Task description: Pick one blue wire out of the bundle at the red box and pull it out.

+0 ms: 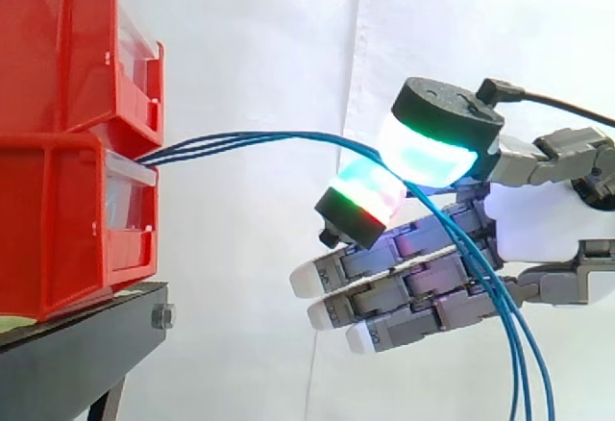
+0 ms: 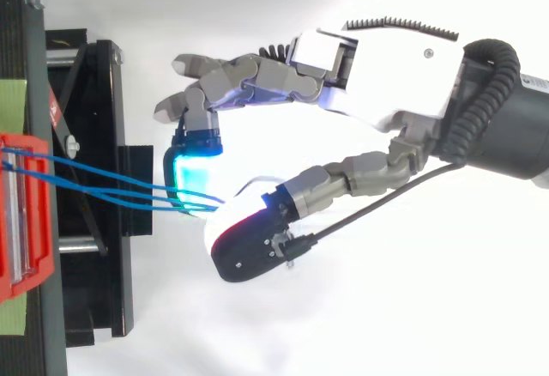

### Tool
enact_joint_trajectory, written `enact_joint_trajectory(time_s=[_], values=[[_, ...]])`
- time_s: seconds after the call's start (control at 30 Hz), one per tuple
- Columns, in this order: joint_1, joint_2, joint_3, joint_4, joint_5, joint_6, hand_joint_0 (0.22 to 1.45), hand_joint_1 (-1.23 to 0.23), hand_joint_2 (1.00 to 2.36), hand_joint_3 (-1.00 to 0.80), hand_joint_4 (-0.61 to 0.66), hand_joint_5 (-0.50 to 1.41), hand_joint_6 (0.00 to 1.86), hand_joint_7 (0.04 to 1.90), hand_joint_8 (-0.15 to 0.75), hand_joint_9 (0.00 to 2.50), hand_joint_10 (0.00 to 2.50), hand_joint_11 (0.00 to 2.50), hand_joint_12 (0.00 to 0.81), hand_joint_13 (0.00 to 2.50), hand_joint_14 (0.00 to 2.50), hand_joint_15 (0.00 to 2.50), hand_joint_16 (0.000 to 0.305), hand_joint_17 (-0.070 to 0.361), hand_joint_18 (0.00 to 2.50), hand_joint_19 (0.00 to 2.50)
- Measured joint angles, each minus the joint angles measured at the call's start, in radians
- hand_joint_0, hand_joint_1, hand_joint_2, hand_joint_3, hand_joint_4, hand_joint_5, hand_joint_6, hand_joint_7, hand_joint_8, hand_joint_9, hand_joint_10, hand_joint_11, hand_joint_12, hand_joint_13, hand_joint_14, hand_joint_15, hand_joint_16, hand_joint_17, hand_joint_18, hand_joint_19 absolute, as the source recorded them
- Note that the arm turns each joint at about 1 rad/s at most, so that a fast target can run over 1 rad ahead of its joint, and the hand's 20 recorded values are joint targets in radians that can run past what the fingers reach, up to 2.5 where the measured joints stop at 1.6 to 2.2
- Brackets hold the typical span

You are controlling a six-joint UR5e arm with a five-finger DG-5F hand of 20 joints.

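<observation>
Three thin blue wires [image 1: 250, 138] come out of the gap between the upper red bin [image 1: 58, 56] and the lower red bin [image 1: 58, 229] and run right as a tight bundle [image 2: 103, 183]. My hand [image 1: 538, 219] is right of the bins, well clear of them. Its thumb pad [image 1: 428, 152] and one curled finger's pad [image 1: 365, 200] meet on the wires, pinching them where they converge [image 2: 206, 203]. I cannot tell whether one wire or the whole bundle is caught. Past the pinch the wires hang down at the lower right [image 1: 524, 363]. The other fingers [image 1: 384, 291] lie straight below.
The bins stand on a black stand [image 1: 77, 354] at the left, with a white curtain behind. In the top view the stand's frame [image 2: 94, 136] reaches right toward the hand [image 2: 377, 75], with open room between them.
</observation>
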Motion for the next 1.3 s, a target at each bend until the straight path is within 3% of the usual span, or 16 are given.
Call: enact_joint_trajectory(time_s=[0.37,0.57,0.77,1.03,1.3], values=[[0.001,0.0,0.0,0.002,0.001,-0.001,0.59,-0.78,1.01,-0.39,-0.17,-0.17,0.8,1.22,0.19,0.4,0.01,0.26,0.342,0.0,0.0,0.0,0.054,0.121,0.0,0.23],[0.004,0.0,0.0,0.002,0.001,-0.002,0.5,-0.76,1.0,-0.5,-0.1,-0.15,0.75,1.22,0.216,0.38,0.01,0.27,0.362,0.0,0.0,0.0,0.057,0.129,0.0,0.24],[0.002,0.0,0.0,0.003,0.001,-0.001,0.44,-0.76,1.0,-0.5,-0.06,-0.17,0.77,1.16,0.239,0.36,0.01,0.28,0.389,0.0,0.0,0.0,0.063,0.142,0.0,0.25],[0.001,0.0,0.0,0.002,0.001,0.0,0.54,-0.78,1.0,-0.5,-0.1,-0.17,0.79,1.2,0.215,0.37,0.01,0.29,0.36,0.0,0.0,0.0,0.056,0.127,0.0,0.24],[0.002,0.0,0.0,0.004,0.002,-0.001,0.61,-0.82,1.02,-0.34,-0.12,-0.17,0.83,1.24,0.215,0.41,0.01,0.33,0.352,0.0,0.0,0.0,0.054,0.122,0.0,0.26]])
